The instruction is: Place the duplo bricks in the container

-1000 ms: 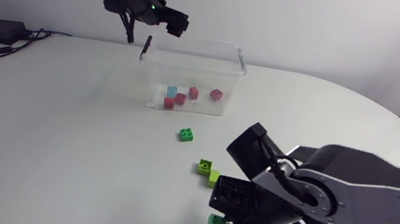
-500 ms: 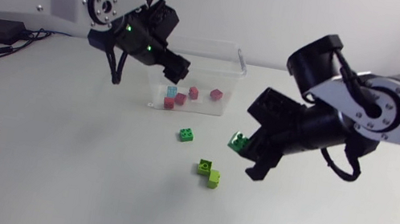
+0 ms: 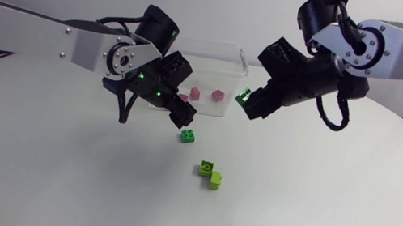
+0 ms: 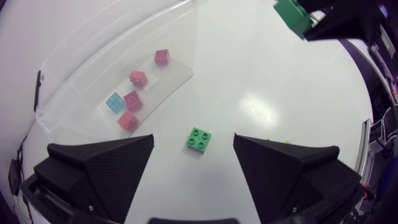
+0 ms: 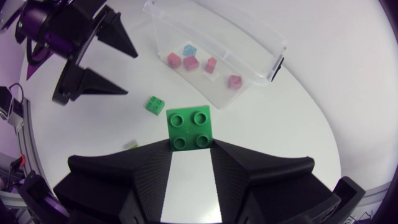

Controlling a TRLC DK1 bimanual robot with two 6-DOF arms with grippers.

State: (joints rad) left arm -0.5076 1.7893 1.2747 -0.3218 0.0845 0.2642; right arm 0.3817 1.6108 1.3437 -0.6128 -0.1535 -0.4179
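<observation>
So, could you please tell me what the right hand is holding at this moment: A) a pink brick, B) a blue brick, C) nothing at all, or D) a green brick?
D: in the right wrist view, the right hand is shut on a green brick, with a finger pressing it from each side.

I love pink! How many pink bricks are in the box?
4: three pink bricks clustered by the blue brick in the container, a fourth farther along. None seems hidden.
</observation>
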